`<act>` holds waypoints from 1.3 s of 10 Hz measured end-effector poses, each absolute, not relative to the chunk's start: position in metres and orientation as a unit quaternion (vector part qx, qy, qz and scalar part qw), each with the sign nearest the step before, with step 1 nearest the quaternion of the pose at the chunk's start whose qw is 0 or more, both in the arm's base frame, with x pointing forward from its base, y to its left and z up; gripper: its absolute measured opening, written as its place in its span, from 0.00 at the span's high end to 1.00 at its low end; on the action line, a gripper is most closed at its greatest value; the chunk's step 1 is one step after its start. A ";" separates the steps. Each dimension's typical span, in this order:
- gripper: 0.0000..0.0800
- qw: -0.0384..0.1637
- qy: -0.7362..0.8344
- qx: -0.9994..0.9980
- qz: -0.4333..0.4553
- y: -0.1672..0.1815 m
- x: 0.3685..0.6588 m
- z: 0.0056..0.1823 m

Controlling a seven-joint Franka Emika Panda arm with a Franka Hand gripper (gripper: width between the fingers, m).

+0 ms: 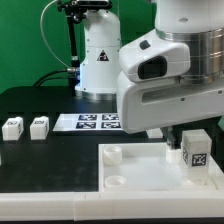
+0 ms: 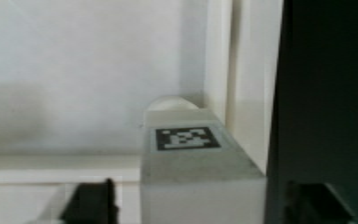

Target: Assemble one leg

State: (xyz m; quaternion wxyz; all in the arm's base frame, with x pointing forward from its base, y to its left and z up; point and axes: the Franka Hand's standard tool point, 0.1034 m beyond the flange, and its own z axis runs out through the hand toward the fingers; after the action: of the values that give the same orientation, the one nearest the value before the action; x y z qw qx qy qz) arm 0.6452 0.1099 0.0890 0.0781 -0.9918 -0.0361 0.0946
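My gripper (image 1: 191,138) is open around a leg (image 1: 196,150), a small white block with a black-and-white tag on its face. The leg stands upright on the far right part of the large flat white board (image 1: 140,168), which has round sockets (image 1: 113,153) at its corners. In the wrist view the leg (image 2: 201,165) stands between the two dark fingers (image 2: 98,202), with its tag facing the camera. A round socket (image 2: 176,104) of the board (image 2: 69,90) shows just behind the leg's top.
Two more legs (image 1: 12,127) (image 1: 39,126) stand on the black table at the exterior view's left. The marker board (image 1: 97,122) lies behind the white board. The arm's base (image 1: 100,60) stands at the back. The arm's big white body hides the right rear of the table.
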 end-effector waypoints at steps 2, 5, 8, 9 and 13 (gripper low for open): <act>0.60 0.070 0.052 -0.991 0.101 0.111 0.645 0.089; 0.63 0.055 0.241 -0.965 0.084 0.114 0.648 0.089; 0.63 0.065 0.457 -0.886 0.049 0.113 0.645 0.088; 0.63 0.066 0.518 -0.851 0.050 0.114 0.644 0.088; 0.50 0.070 0.538 -0.838 0.049 0.114 0.644 0.086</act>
State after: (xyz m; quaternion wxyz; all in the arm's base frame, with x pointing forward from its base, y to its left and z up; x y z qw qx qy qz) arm 0.6441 0.1144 0.0860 0.0700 -0.8384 0.5384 0.0486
